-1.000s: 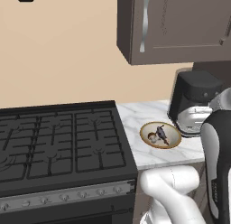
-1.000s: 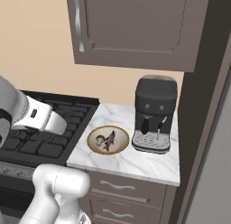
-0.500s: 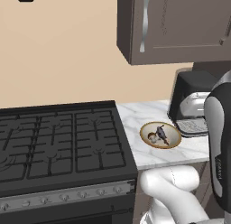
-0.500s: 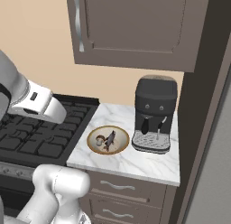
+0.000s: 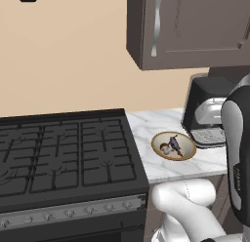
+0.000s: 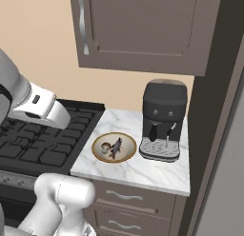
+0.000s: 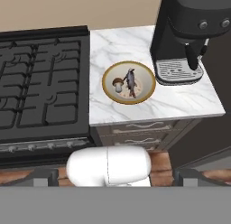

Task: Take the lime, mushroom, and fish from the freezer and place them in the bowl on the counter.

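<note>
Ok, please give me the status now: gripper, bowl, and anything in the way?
Gripper open, holding nothing. Bowl on counter holds mushroom and fish; no lime seen in it. Coffee machine stands close beside bowl.

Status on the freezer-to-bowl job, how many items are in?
Done: the mushroom and fish lie in the bowl on the counter, beside the coffee machine. In hand: nothing visibly held. Left: the lime; I see none in the bowl.
</note>
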